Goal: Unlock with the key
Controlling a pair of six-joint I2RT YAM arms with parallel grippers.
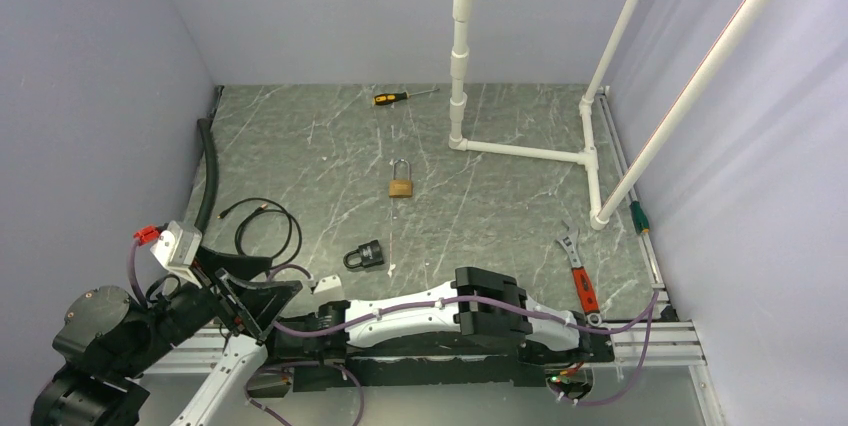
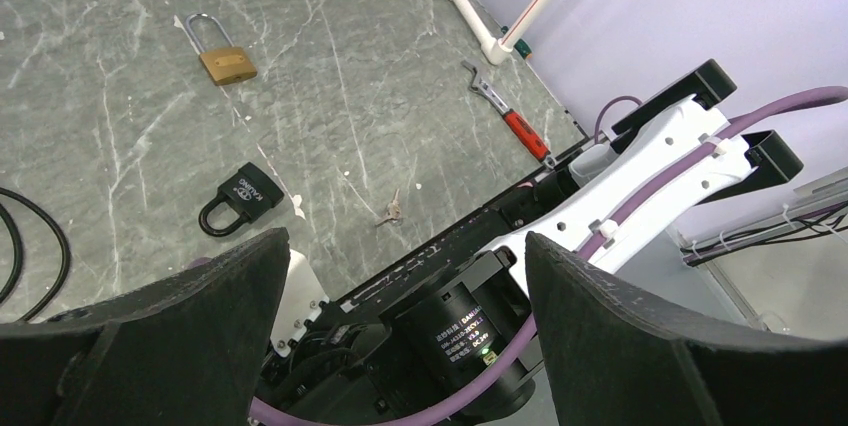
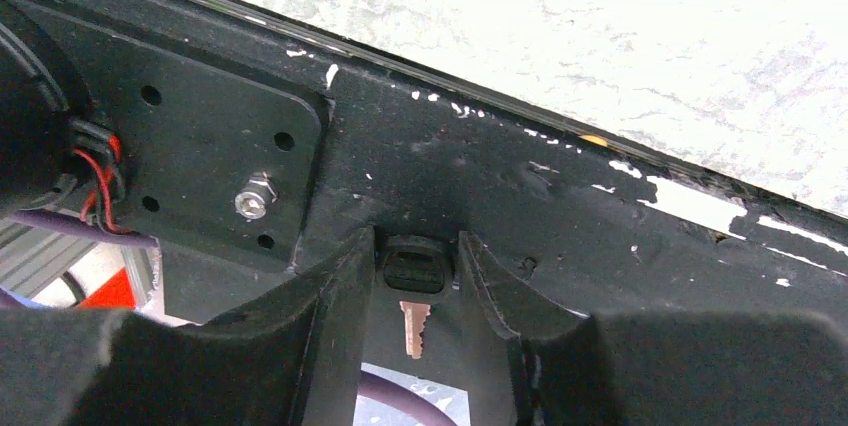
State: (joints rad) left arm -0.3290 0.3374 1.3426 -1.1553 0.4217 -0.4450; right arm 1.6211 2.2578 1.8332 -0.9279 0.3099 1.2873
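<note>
A black padlock [image 1: 365, 255] lies shut on the grey marble table, near the front; it also shows in the left wrist view [image 2: 240, 198]. A brass padlock [image 1: 401, 184] lies further back, seen too in the left wrist view [image 2: 226, 61]. My right gripper [image 3: 415, 246] is shut on a black-headed key [image 3: 414, 272], its blade pointing towards the camera, low over the black base rail. My left gripper [image 2: 400, 246] is open and empty, held above the folded right arm [image 1: 440, 311] at the near edge. A small loose key [image 2: 392, 209] lies near the black padlock.
A white pipe frame [image 1: 520, 151] stands at the back right. An orange-handled screwdriver [image 1: 390, 98] lies at the back. A red-handled wrench [image 1: 578, 271] lies front right. A black cable loop [image 1: 265, 226] and a hose [image 1: 208, 171] lie on the left.
</note>
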